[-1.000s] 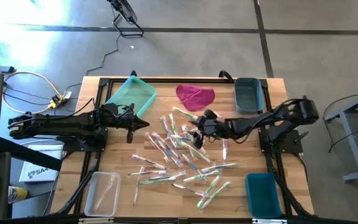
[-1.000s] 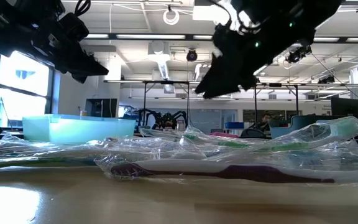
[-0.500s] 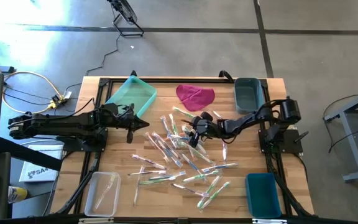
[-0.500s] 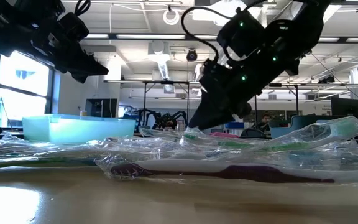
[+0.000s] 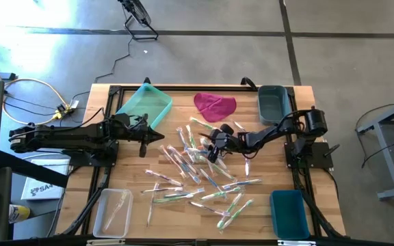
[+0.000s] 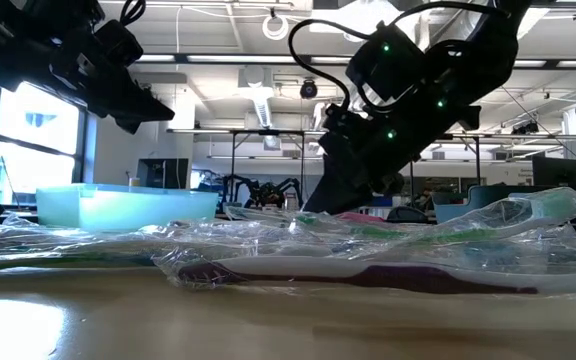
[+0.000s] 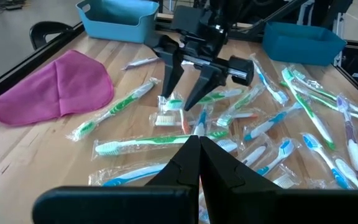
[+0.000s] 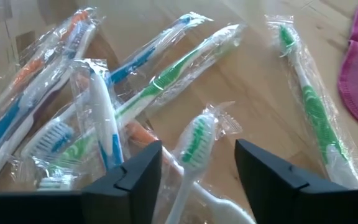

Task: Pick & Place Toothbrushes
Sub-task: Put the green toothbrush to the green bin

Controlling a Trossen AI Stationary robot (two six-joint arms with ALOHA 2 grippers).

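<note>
Several wrapped toothbrushes (image 5: 197,171) lie scattered in the middle of the wooden table (image 5: 265,205). My right gripper (image 5: 215,146) is open and slants down into the far part of the pile. Its fingers (image 8: 132,174) stand on either side of a white-handled toothbrush with green bristles (image 8: 194,142), which lies on other wrapped brushes. The left wrist view shows this gripper (image 7: 179,106) with its fingertips down at the pile. My left gripper (image 5: 142,148) is shut and hangs above the table, left of the pile. My right gripper comes slanting down from the table's right, one finger on each side of the green-bristled toothbrush's head (image 8: 197,134). I cannot tell whether the fingertips touch its wrapper or the brushes beneath. The brush lies flat on the pile.
A magenta cloth (image 5: 215,106) lies at the far middle, between a light teal tray (image 5: 146,106) and a grey-blue bin (image 5: 273,104). A blue bin (image 5: 289,213) stands near right and a clear container (image 5: 113,210) near left.
My right gripper has come down from above the pile and a little toward the table's left edge, until its fingertips are at the toothbrushes. The toothbrushes lie as before.
</note>
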